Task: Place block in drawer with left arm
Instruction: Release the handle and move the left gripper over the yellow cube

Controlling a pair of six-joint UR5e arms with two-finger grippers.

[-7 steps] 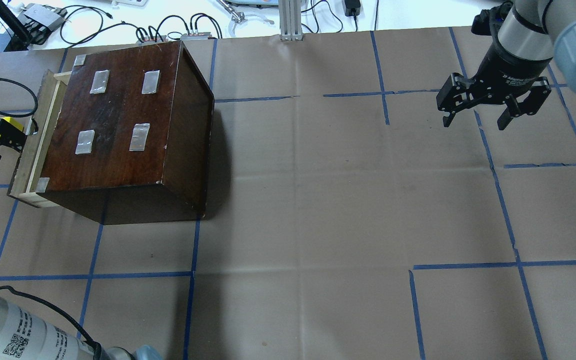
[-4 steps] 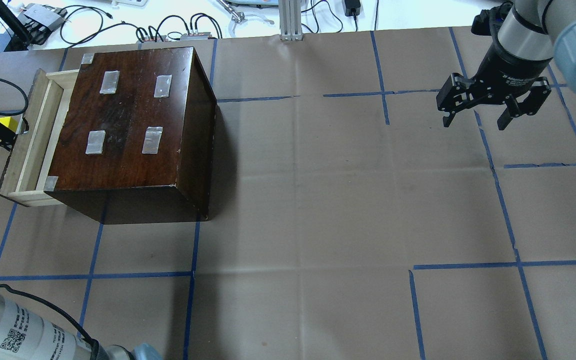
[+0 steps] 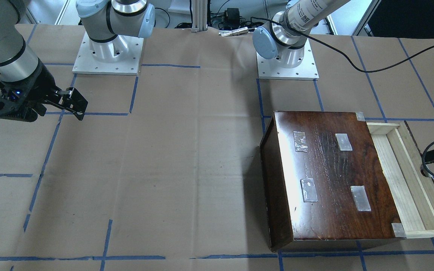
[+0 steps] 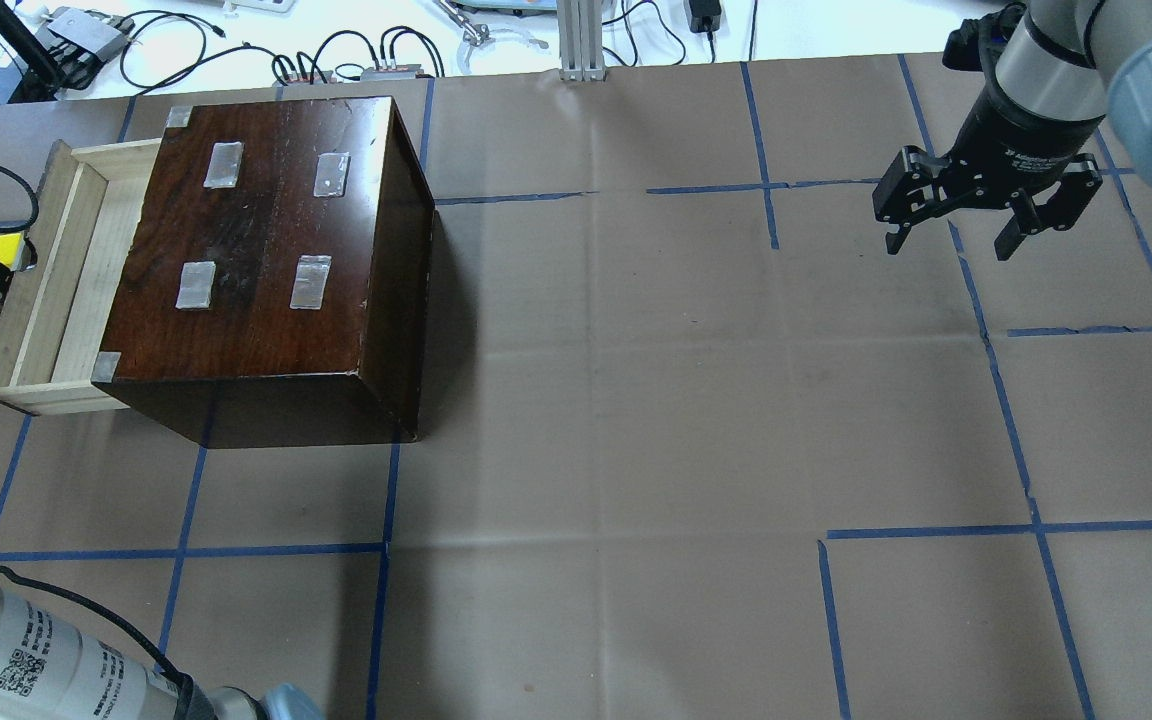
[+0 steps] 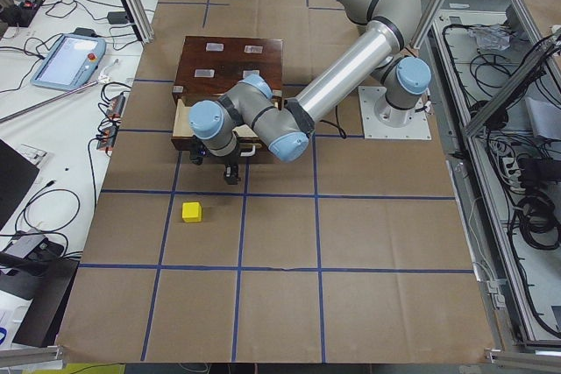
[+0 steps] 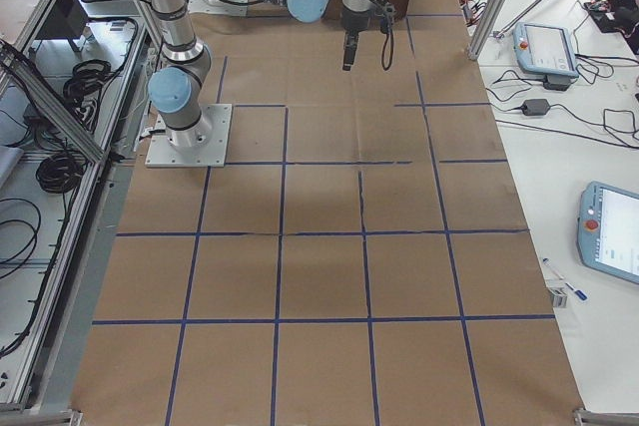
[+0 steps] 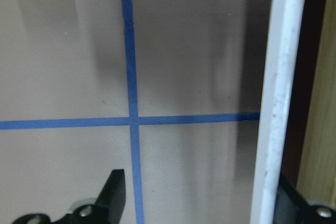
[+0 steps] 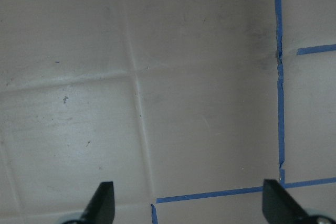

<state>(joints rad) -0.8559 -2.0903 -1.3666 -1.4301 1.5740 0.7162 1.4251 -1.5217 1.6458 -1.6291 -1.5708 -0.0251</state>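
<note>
Checker: Block location?
Annotator: Flat on worktop, outside drawer. Near dark drawer front, not touching. Just beside blue tape line; cut off at top left corner of left wrist view.

Checker: Held?
Annotator: No. Loose on brown paper, apart from left gripper.

Checker: Left gripper position?
Annotator: Hangs low between drawer front and block, per left side view. Hard against left edge of overhead view.

Checker: Left fingers?
Annotator: Spread wide apart, clamped on nothing. White handle of drawer just inside one finger; touching or not, cannot tell.

Checker: Drawer state?
Annotator: Stands part way out of wooden box, pale wood floor showing.

Checker: Box?
Annotator: Dark, glossy, flat on worktop. Grey tape patches stuck on top.

Checker: Left arm?
Annotator: Reaches over box, wrist bent down in front of drawer.

Checker: Right gripper?
Annotator: Hovers above bare worktop, well apart from box. Fingers apart, gripping nothing; only paper and tape lines under them in right wrist view.
</note>
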